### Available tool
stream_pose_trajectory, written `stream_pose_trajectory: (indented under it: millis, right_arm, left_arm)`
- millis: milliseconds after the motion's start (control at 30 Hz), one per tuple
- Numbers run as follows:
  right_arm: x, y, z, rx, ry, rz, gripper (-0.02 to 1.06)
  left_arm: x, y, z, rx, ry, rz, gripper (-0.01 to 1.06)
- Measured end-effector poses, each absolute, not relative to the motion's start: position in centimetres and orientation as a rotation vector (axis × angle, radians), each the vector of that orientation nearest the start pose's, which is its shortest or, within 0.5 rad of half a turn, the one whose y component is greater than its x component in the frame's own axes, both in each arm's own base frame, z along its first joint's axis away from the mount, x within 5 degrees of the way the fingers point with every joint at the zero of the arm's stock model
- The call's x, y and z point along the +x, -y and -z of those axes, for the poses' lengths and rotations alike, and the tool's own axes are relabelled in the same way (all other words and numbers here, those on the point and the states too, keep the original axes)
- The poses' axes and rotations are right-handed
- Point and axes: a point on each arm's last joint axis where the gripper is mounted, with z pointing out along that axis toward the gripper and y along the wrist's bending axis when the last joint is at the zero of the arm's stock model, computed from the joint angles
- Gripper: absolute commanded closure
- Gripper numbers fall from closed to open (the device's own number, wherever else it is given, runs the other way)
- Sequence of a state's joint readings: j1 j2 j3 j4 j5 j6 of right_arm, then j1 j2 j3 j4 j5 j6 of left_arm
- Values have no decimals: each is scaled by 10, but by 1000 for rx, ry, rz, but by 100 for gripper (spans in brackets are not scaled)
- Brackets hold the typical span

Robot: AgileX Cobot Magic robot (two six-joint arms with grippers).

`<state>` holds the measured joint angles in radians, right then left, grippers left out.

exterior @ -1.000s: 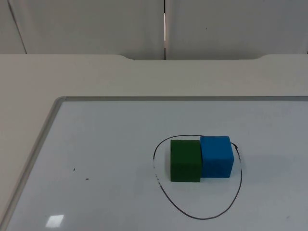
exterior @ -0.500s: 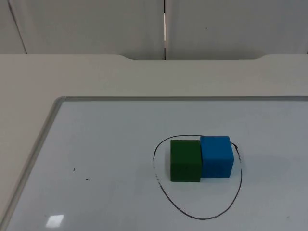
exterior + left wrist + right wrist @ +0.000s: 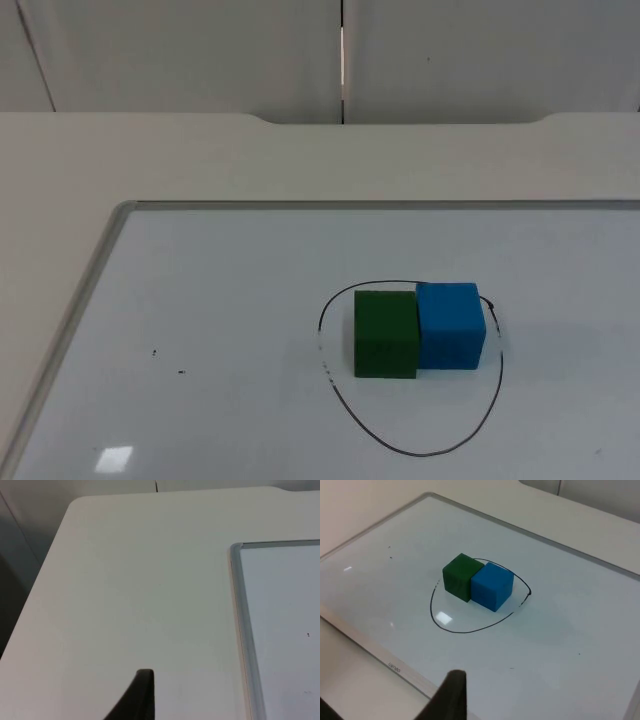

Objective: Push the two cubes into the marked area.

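Two cubes: a green cube [image 3: 386, 334] and a blue cube [image 3: 451, 325] sit side by side, touching, inside the hand-drawn black loop [image 3: 410, 452] on the whiteboard [image 3: 220, 330]; the blue one's far side is right at the line.
Top view: whiteboard with its metal frame, both cubes in the upper part of the loop, a few small dark specks [image 3: 154, 352] on the board left of the loop, the grey partition wall [image 3: 200, 50] behind the white table [image 3: 200, 160].
Right wrist view: the same pair from the other side, green cube [image 3: 462, 577] and blue cube [image 3: 492, 586] within the loop [image 3: 451, 628], and the board's near frame with a small printed mark.
Left wrist view: bare table [image 3: 125, 590] and the board's corner frame [image 3: 239, 590], well apart from the cubes.
Right gripper: one black fingertip [image 3: 451, 696] above the board's near edge, away from the cubes; whether the fingers are spread or closed, I cannot tell.
Left gripper: one black fingertip [image 3: 136, 697] over the table beside the board; finger state also cannot be told.
Change since a second ago: nothing; cubes and loop lie exactly as before.
In the way: nothing stands between the cubes and the loop's line.
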<state>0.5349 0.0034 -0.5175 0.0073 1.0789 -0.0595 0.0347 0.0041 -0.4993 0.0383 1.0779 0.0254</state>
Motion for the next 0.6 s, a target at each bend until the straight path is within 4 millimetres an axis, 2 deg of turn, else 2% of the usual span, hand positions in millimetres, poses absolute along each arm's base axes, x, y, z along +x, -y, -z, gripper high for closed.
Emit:
stream_pose_trajectory:
  millis: [233, 600]
  right_arm:
    - [-7, 3, -281, -559, -1984, -276, 0]
    - [-7, 1, -280, -285, -2033, -111, 0]
  left_arm:
    - [-5, -3, -276, -12, -2067, -83, 0]
    - [-5, -3, -276, -12, -2067, -83, 0]
